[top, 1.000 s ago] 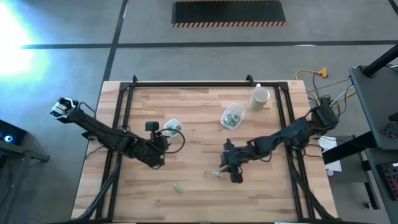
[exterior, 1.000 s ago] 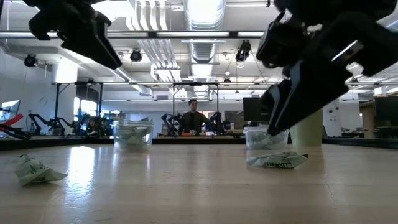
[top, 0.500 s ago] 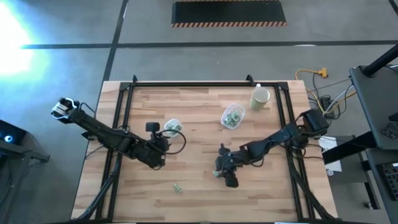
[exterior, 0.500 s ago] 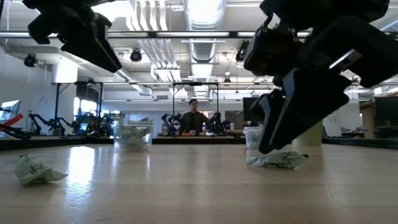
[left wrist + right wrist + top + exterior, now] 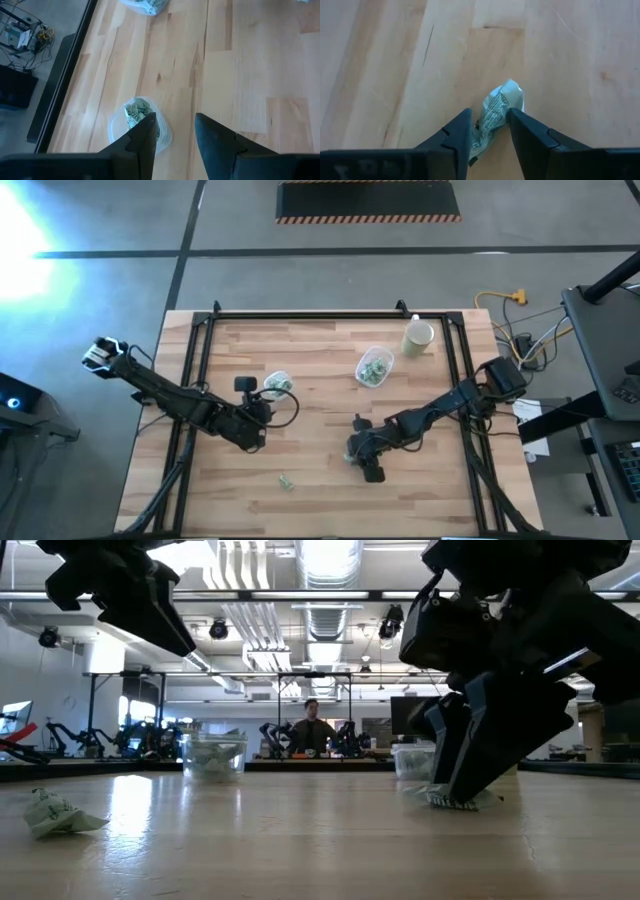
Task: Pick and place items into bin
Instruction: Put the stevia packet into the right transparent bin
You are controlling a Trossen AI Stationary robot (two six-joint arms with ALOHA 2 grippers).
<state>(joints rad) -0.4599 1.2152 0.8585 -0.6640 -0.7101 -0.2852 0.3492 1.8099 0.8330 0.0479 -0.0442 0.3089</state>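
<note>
One small pale green and white wrapped piece (image 5: 509, 96) lies on the wooden table in front of centre. My right gripper (image 5: 354, 453) is down on it and closing around it. A second piece (image 5: 286, 481) lies loose nearer the table's near edge. Two clear plastic tubs hold more pieces: one (image 5: 278, 383) on the left, one (image 5: 374, 366) further right. My left gripper (image 5: 262, 408) hovers open just short of the left tub (image 5: 137, 122), touching nothing. My right gripper (image 5: 490, 112) has the wrapped piece between its two fingers, at the crumpled middle (image 5: 493, 111). The fingers (image 5: 470, 775) come from above, slanting down. The piece (image 5: 452, 803) rests on the tabletop, and one end sticks out past the fingertips.
A tall cream cup (image 5: 418, 336) stands near the far right corner. A black frame (image 5: 300, 317) borders the table. Bare wood lies between the two arms and along the near edge. A person (image 5: 312, 730) stands far behind the table.
My right gripper has moved a little toward the table's left edge and come down onto the wrapped piece, so its fingers now cover the piece in the low view. The piece has stayed where it was. My left arm has kept still.
</note>
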